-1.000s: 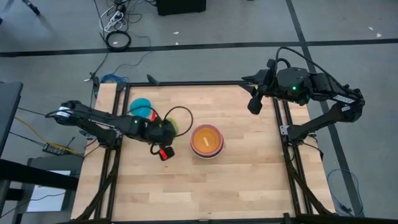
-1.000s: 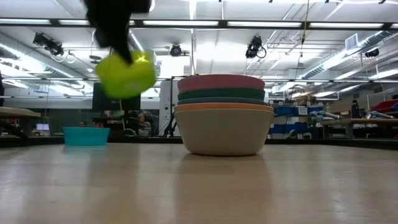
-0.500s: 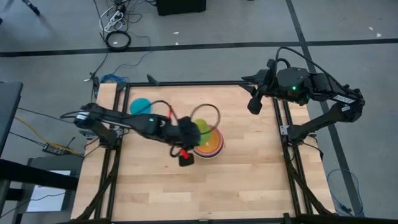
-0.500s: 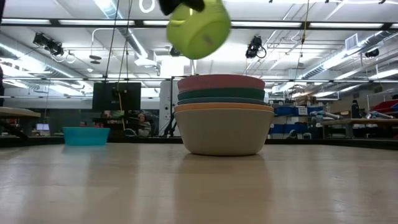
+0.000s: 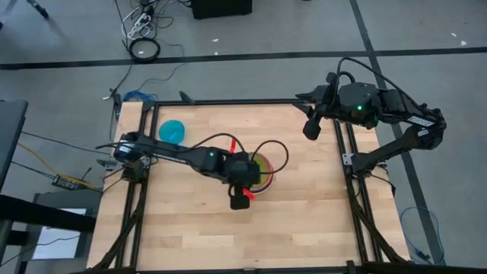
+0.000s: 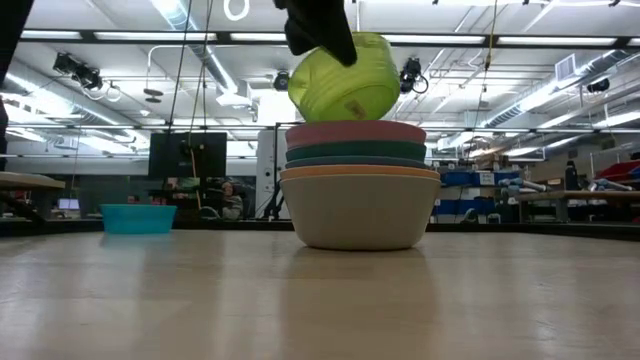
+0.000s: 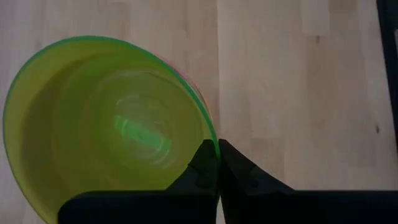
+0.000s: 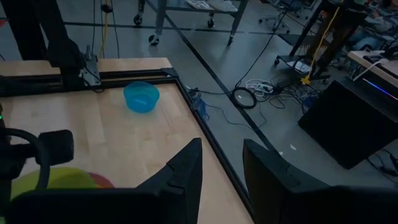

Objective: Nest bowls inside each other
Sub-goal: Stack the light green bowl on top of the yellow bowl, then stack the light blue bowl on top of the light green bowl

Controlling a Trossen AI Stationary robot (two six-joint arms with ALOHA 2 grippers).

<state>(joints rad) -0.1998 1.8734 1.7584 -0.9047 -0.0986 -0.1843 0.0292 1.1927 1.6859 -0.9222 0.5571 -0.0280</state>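
My left gripper (image 7: 217, 149) is shut on a lime green bowl (image 6: 345, 78), held over a stack of several nested bowls (image 6: 355, 190) at the table's middle. The stack has a pale grey bowl at the bottom and a pink one (image 6: 355, 132) on top, and its base rests on the table. The high view shows my left gripper (image 5: 243, 173) over the stack's left side (image 5: 265, 173). A cyan bowl (image 5: 172, 131) sits alone at the far left. My right gripper (image 8: 221, 165) stands open and holds nothing, high over the table's far right corner (image 5: 310, 125). My left gripper pinches the lime green bowl's rim (image 7: 210, 142), one finger inside the bowl and one outside. The fingers slant down at it from the table's left. The bowl hangs tilted, its opening turned partly toward the gripper, with its base (image 6: 350, 115) just over the pink bowl's rim.
Black frame rails (image 5: 346, 164) run along the table's left, right and far edges. The cyan bowl also shows in the low view (image 6: 138, 217) and the right wrist view (image 8: 141, 96). Bare wood (image 5: 243, 236) lies on the near side of the stack.
My left gripper has carried the lime green bowl from the table's left side toward the right. It rose on the way, then sank a little over the stack. The wrist has rolled, and the bowl's tilt has changed with it. My right arm has kept still.
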